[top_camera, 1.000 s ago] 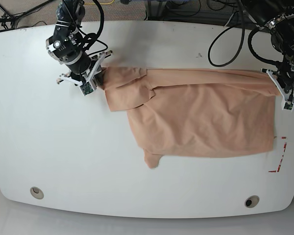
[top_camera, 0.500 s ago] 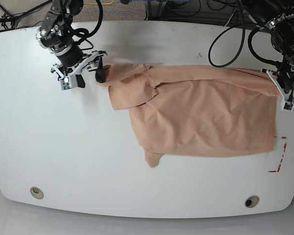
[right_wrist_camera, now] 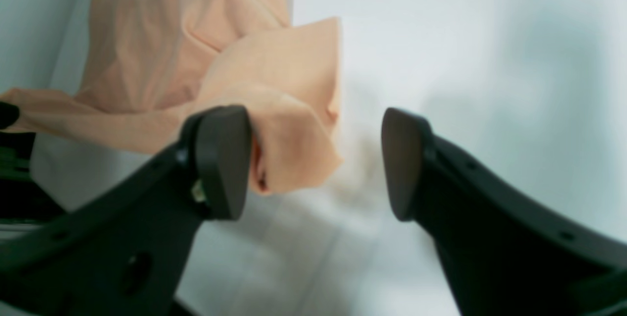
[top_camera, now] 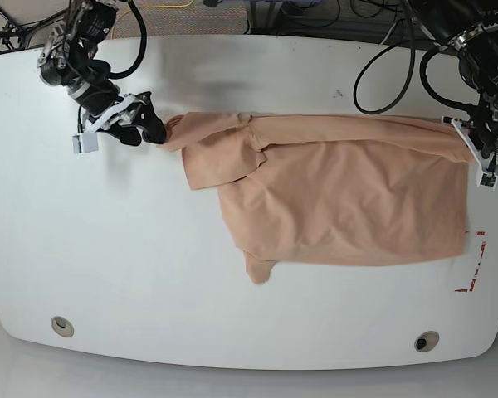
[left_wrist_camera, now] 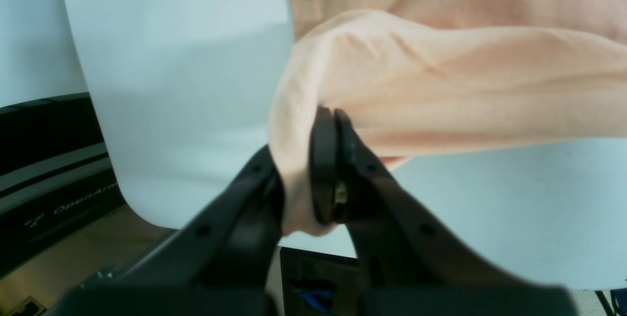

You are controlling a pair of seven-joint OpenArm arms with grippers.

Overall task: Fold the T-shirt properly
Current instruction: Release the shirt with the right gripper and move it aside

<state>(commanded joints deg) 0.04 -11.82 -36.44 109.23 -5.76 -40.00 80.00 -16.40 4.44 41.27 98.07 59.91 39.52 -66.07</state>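
T-shirt: peach-pink, spread flat on the white desk, long axis running across it, wrinkled, no print visible from this side. One sleeve is folded over the body at the end nearest the right hand; a small tab of fabric sticks out from the shirt's near edge.

Left hand: closed tight on the shirt's far corner, at the desk's edge beside the red corner marks. In the left wrist view the pads meet with a bunched fold of cloth pinched between them, and the fabric is lifted slightly off the desk from that point. In the base view this hand sits at the shirt's upper corner.

Right hand: fingers spread wide, holding nothing. One finger touches or lies just beside the loose tip of cloth at the shirt's opposite end; the other finger stands clear over bare desk. In the base view this hand is beside the shirt's pointed end.

Two round holes in the desk lie near its front edge, well apart from the shirt.
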